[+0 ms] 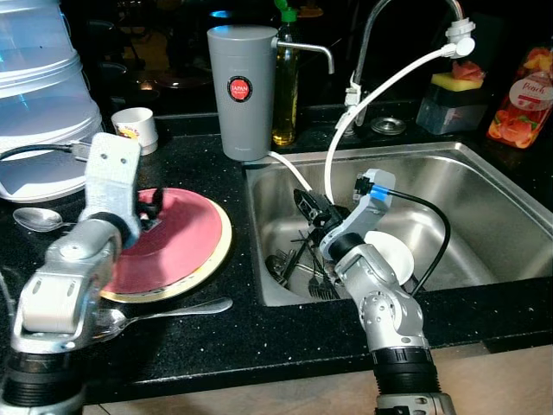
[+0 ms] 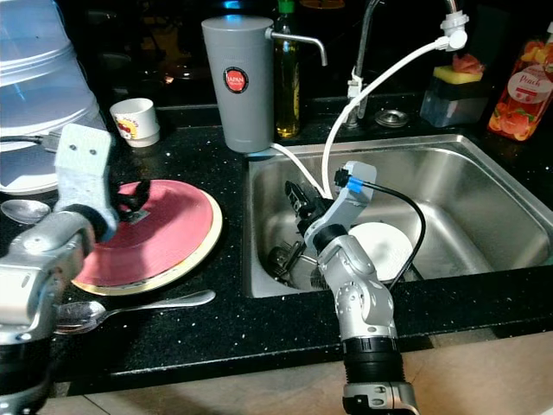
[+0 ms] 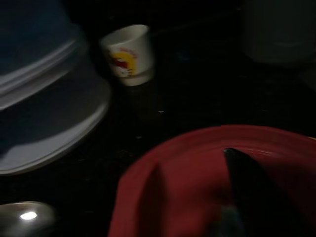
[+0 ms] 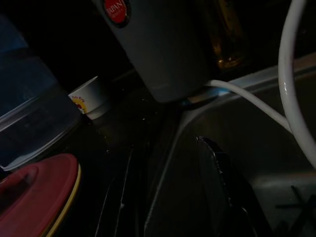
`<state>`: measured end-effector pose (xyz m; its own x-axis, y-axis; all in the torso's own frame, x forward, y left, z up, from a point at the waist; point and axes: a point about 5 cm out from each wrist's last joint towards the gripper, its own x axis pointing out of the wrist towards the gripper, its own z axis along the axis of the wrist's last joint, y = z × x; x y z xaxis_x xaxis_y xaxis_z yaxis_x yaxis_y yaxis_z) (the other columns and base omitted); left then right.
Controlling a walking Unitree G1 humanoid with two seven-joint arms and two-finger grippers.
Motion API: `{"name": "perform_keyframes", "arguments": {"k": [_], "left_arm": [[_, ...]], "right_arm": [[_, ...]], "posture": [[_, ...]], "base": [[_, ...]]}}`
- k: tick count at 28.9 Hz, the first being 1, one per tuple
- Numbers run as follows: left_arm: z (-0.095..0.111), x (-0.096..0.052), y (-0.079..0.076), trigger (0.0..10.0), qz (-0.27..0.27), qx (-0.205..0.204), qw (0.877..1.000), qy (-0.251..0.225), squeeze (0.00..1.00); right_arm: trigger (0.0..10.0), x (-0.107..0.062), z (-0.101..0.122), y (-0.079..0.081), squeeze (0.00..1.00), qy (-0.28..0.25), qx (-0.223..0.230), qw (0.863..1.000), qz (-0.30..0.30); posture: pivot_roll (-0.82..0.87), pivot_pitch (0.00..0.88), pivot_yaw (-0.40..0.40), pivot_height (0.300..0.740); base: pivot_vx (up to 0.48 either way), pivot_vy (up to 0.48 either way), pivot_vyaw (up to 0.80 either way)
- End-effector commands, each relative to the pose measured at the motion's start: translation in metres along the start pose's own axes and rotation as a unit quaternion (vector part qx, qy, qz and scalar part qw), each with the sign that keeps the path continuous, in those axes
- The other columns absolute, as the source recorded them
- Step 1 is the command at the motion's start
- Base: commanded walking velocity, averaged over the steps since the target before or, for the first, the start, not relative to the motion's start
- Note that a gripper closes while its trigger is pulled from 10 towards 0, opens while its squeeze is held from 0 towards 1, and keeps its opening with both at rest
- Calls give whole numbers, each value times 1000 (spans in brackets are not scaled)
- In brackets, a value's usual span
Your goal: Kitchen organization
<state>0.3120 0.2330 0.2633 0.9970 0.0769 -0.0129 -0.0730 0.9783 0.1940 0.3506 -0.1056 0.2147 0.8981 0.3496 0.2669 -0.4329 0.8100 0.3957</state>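
A red plate (image 1: pixel 177 238) lies on a yellow-rimmed plate (image 1: pixel 218 255) on the black counter, left of the sink. My left gripper (image 1: pixel 152 207) hangs over the red plate's far left part; one black finger (image 3: pixel 247 182) shows above the red surface. My right gripper (image 1: pixel 308 206) is above the steel sink (image 1: pixel 484 203) near its left wall, open, with nothing between its fingers (image 4: pixel 222 182). Below it lie dark utensils (image 1: pixel 298 259) and a white plate (image 1: pixel 397 255) on the sink floor.
A grey canister (image 1: pixel 244 91), an oil bottle (image 1: pixel 286 78) and a white cup (image 1: pixel 135 128) stand at the back. A white hose (image 1: pixel 371 95) arcs from the tap into the sink. Spoons (image 1: pixel 164 313) (image 1: pixel 34 219) lie on the counter. Clear plastic tubs (image 1: pixel 39 95) stand far left.
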Motion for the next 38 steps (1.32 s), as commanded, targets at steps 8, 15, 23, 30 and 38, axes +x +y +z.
{"name": "perform_keyframes", "arguments": {"k": [8,15,23,30,38], "left_arm": [[-13,-7,55,10000,69,-94,993,38,1000],[-24,-9,69,10000,92,-148,983,51,1000],[-44,-9,66,10000,87,-254,957,107,0],[-50,-8,61,10000,74,-271,952,120,0],[-45,0,81,10000,129,-289,947,60,0]], "right_arm": [[10000,11,11,9,0,17,-32,997,68],[10000,13,13,16,0,21,-54,994,94],[10000,14,12,18,0,26,-72,991,106],[10000,16,14,19,0,25,-88,989,114],[10000,16,11,20,0,25,-92,988,118]], "posture": [[134,52,13,740],[131,51,9,740],[130,61,9,740],[131,64,10,740],[128,73,11,740]], "base": [[0,0,0],[0,0,0],[0,0,0],[0,0,0],[0,0,0]]}}
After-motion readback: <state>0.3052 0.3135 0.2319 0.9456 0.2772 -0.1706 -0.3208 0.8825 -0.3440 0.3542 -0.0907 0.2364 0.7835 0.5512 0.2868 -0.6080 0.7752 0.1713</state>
